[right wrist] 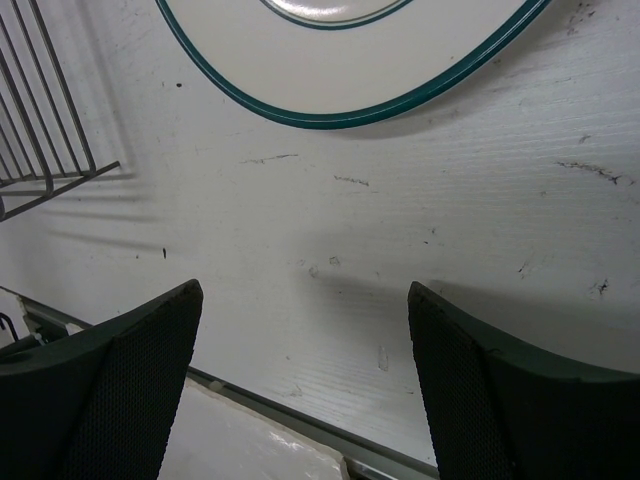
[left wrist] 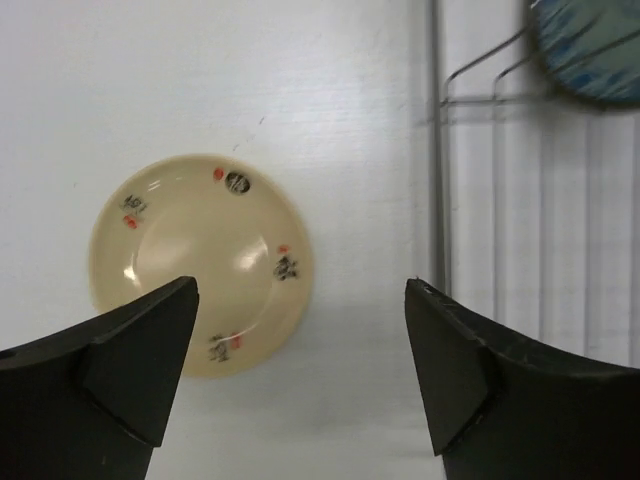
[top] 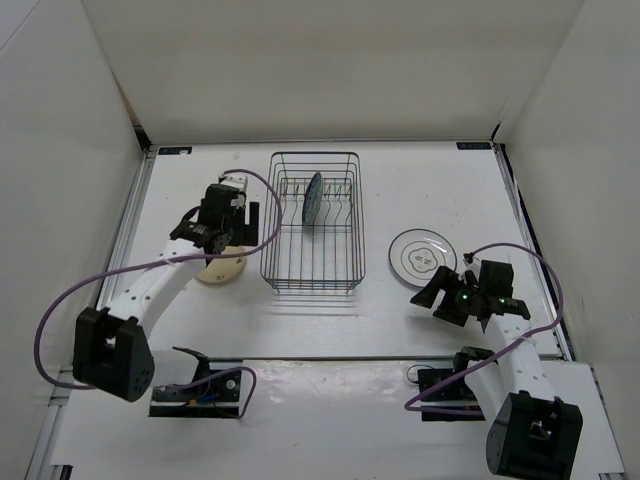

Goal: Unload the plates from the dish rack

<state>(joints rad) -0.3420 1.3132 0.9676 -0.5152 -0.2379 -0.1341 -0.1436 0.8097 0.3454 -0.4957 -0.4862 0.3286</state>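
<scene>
Left gripper: open wide, fingers well apart, nothing held. Hangs over the tan plate, pointing down at the table. Appears in the left wrist view as two dark fingertips on either side of the lower part of the tan plate, above it and not in contact.

Tan plate: lies flat and face up on the table, near the left wall of the dish rack but apart from it. Bears small red and dark marks around the inside.

Teal plate: stands on edge inside the dish rack, in the far half, among the upright prongs. Shows only as a blurred corner at the top right of the left wrist view, beyond the wires of the dish rack.

White plate: lies flat on the table to the right of the dish rack, well apart from it. Carries thin dark rings.

Right gripper: open wide, nothing held. Hovers over the table just on the near side of the white plate, not touching it. Appears in the right wrist view as two dark fingertips with bare, scuffed table between them, the rim of the white plate beyond, and a corner of the dish rack at the upper left.
</scene>
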